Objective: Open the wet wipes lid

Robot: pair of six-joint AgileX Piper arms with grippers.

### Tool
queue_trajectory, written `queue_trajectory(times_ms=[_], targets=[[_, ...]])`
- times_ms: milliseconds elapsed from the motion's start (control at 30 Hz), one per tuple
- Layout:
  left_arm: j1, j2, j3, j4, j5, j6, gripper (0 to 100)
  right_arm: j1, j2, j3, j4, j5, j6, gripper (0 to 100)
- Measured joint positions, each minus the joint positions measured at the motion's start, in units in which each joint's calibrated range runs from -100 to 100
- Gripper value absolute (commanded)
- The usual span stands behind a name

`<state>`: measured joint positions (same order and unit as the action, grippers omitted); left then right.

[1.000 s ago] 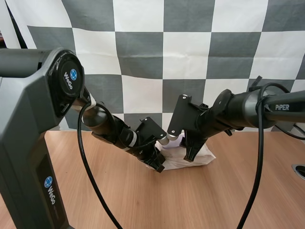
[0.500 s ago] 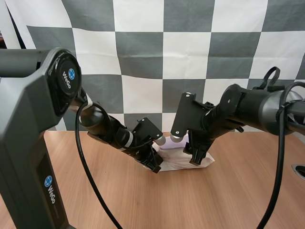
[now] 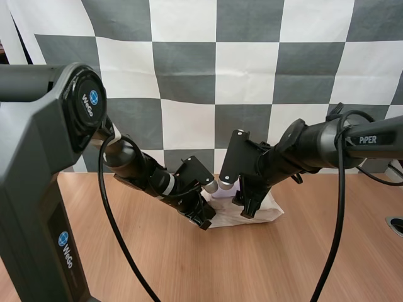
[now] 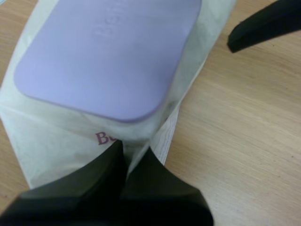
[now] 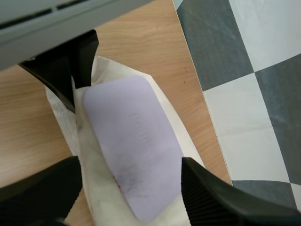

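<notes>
Left wrist view showed my left gripper [image 4: 134,151] pinching the pack of wet wipes [image 4: 49,141] on the table [image 4: 235,132] — to hold it down, I think — my right gripper [image 5: 130,165] spread wide over its closed lid [image 5: 134,136].

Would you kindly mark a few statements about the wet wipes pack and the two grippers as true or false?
1. The lilac lid lies flat and closed on the pack of wet wipes. True.
2. The right gripper is shut on the lid. False: it is open, its fingers apart on either side of the pack.
3. The left gripper pinches the pack's wrapper at one end. True.
4. The pack rests on a wooden tray. False: it lies directly on the table.
</notes>
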<state>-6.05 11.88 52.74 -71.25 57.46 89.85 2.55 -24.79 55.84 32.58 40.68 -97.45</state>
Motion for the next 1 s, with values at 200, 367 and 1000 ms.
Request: queue_trajectory(times_ms=[200, 367, 1000], targets=[[0.1, 0.0, 0.0, 0.43, 1.46, 0.37, 0, 0.0, 1.67, 0.0, 1.36, -0.47, -1.72, 100], [2.22, 0.0, 0.0, -0.46, 9.31, 2.38, 0, 0.0, 2.34, 0.0, 4.31, -1.88, -2.55, 100], [3.49, 0.0, 0.0, 0.53, 15.24, 2.47, 0, 0.0, 2.66, 0.0, 8.99, 0.32, -2.55, 0]])
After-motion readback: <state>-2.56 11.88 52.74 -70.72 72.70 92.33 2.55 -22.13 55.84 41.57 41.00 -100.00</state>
